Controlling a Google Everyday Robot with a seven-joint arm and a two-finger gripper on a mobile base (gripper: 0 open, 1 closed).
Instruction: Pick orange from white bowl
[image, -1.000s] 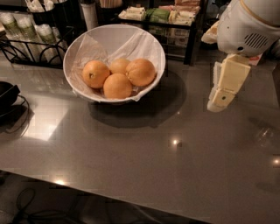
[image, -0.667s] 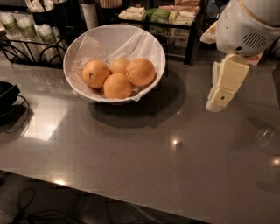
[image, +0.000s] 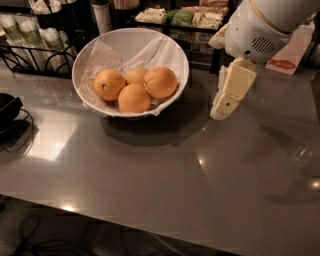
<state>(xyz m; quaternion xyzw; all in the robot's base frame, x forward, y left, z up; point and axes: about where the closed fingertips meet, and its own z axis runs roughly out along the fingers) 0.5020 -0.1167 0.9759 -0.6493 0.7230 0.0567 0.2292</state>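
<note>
A broad bare stretch of the grey table (image: 150, 190) is presented along the near edge. Farther back, at the right, the claw (image: 220, 113) is held well above the table, well apart from the white bowl (image: 85, 65). It is spread wide open. The orange (image: 160, 82) is seated in the bowl's right side, touching neighbouring oranges (image: 134, 98). Black racks (image: 30, 55) are ranged behind.

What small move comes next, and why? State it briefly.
Probably carry the gripper left over the rim of the bowl: it hangs right of the bowl, well above the counter, while the orange lies inside, nearest that side.
</note>
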